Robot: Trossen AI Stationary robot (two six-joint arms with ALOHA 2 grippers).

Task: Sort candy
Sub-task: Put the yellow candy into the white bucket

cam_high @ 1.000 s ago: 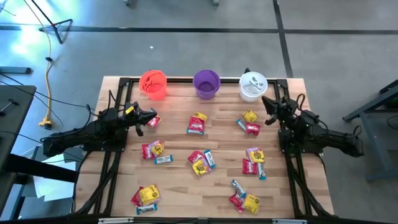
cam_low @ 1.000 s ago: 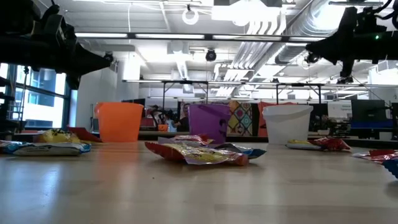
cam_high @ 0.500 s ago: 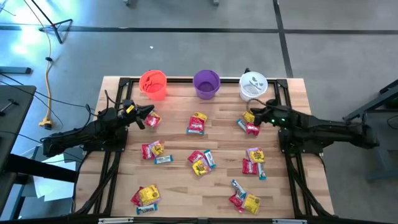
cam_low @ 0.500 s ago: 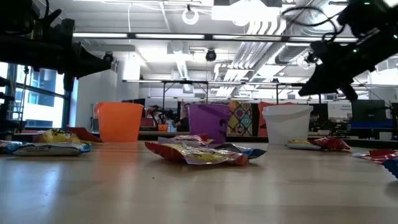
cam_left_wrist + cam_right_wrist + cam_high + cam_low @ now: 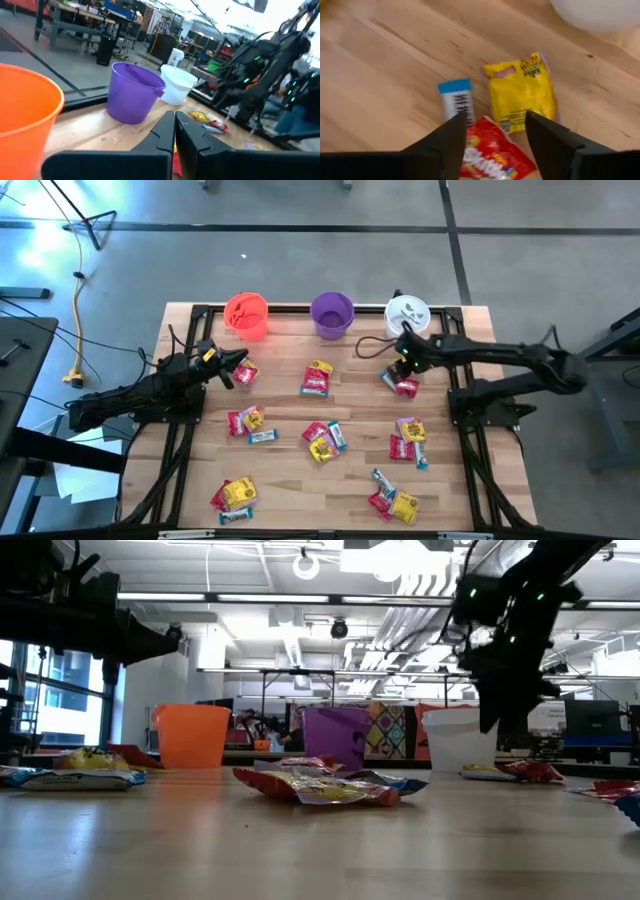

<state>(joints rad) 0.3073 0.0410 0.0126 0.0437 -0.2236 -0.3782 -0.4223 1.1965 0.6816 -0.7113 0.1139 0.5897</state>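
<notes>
right claw [image 5: 492, 132] spread above yellow packet [image 5: 522, 90]

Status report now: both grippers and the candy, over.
Right gripper open above yellow packet, red packet. Left gripper shut, empty. Nothing blocking.

The dark right arm's two-finger gripper [image 5: 405, 363] hung with fingers spread; the left arm's gripper [image 5: 232, 370] hovered, fingers pressed together.
</notes>
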